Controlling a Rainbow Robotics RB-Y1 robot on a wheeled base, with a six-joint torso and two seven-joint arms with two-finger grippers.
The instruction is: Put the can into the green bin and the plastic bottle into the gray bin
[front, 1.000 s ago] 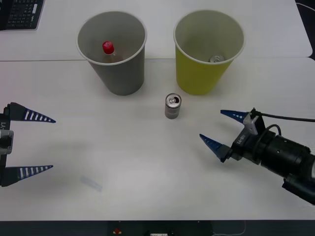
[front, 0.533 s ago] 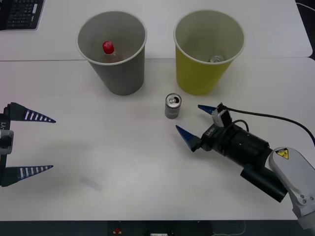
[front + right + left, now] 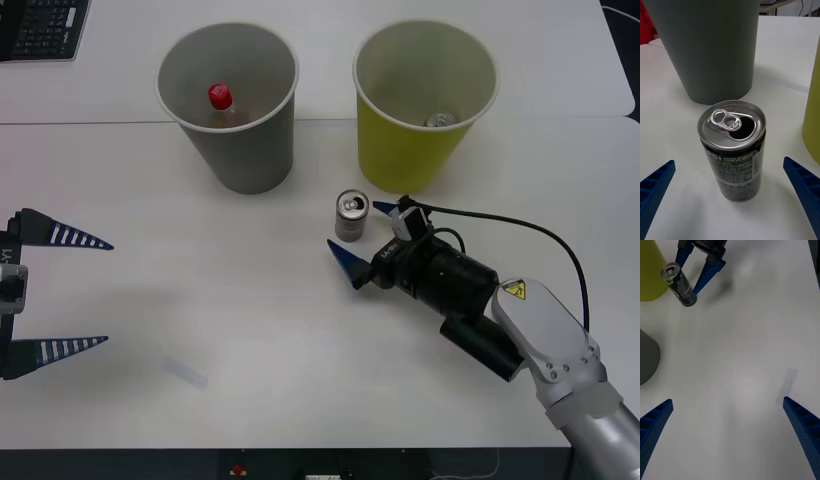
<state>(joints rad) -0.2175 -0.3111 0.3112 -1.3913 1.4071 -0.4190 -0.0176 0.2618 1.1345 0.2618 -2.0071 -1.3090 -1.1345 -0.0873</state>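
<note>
While the right gripper stands wide open beside the can, grasping is the step.
Next it should close on it; left gripper waits open.

Lab or office test space. Plain white counter, two sections butted along straight seam; second white section behind. Corner of black keyboard on far left edge of rear section. Black cable running along right robot arm. Yellow warning sticker on robot arm casing. Strip of clear tape stuck on counter near front edge. Dark floor edge below counter front.
</note>
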